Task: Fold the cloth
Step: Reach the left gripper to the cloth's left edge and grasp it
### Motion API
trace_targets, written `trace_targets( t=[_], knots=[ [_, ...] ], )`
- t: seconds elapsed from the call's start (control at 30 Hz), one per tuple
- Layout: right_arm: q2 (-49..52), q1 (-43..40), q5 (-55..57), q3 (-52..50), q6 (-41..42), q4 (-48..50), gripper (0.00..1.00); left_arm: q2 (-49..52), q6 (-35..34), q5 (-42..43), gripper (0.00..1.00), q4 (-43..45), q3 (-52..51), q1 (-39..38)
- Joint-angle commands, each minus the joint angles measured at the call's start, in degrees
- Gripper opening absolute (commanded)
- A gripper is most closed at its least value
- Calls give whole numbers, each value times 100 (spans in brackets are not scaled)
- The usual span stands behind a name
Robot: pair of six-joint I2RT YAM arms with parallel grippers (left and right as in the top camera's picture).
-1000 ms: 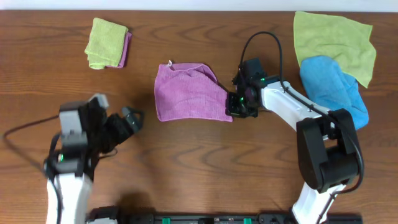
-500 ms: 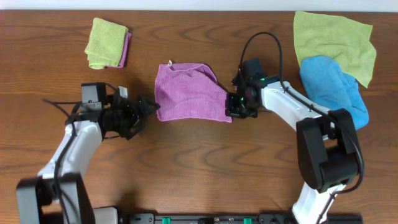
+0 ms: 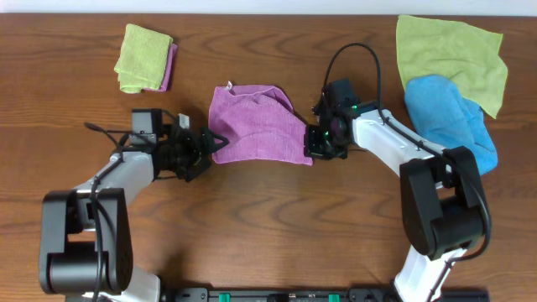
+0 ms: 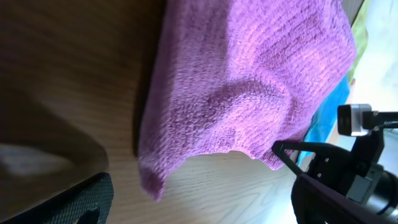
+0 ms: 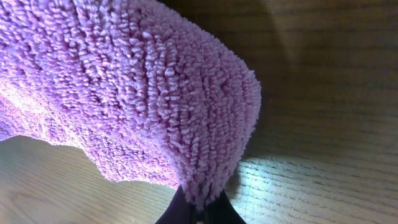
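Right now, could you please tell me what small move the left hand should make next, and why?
Probably close the left hand on the cloth's near-left corner. The left wrist view shows it open with that corner in the gap, while the right hand is shut on the near-right corner, so both ends would then be held for the fold.

Brown wood-grain table (image 3: 277, 226). The purple cloth (image 3: 252, 126) lies at centre frame, rumpled. A folded yellow-green cloth (image 3: 143, 54) lies at upper left. A spread yellow-green cloth (image 3: 453, 50) lies at upper right, overlapping the blue cloth (image 3: 449, 122) just below it.
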Motion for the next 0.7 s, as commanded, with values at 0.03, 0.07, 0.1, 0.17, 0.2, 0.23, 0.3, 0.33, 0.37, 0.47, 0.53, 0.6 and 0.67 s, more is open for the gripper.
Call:
trace_targets(
  t=[0.03, 0.07, 0.1, 0.17, 0.2, 0.23, 0.3, 0.33, 0.37, 0.47, 0.53, 0.6, 0.67],
  knots=[
    [59, 37, -166, -15, 59, -7, 1, 70, -48, -461, 94, 55, 81, -138],
    [59, 37, -164, -15, 90, -7, 1, 83, -48, -575, 95, 72, 81, -181],
    [59, 37, -168, -15, 90, -4, 1, 98, -46, -616, 95, 96, 81, -219],
    [57, 37, -181, -15, 90, -4, 1, 151, -50, -691, 94, 160, 81, -295],
    [59, 37, -181, -15, 90, -4, 1, 175, -48, -756, 92, 181, 81, -332],
    [59, 37, -181, -15, 90, -4, 1, 205, -59, -839, 91, 210, 81, -367],
    [59, 37, -181, -15, 90, -7, 1, 271, -94, -970, 90, 260, 81, -444],
    [59, 37, -181, -15, 90, -7, 1, 304, -122, -1001, 89, 286, 81, -476],
    [57, 37, -184, -15, 90, -9, 1, 337, -157, -1005, 88, 319, 81, -501],
    [57, 37, -184, -15, 92, -17, 1, 457, -199, -1010, 75, 413, 81, -514],
    [57, 37, -184, -15, 92, -24, 1, 551, -223, -1034, 51, 459, 81, -511],
    [57, 37, -184, -15, 92, -26, 1, 643, -234, -1038, 31, 505, 81, -511],
    [48, 37, -181, -15, 90, -26, 1, 697, -236, -1019, 6, 573, 81, -511]
  ],
)
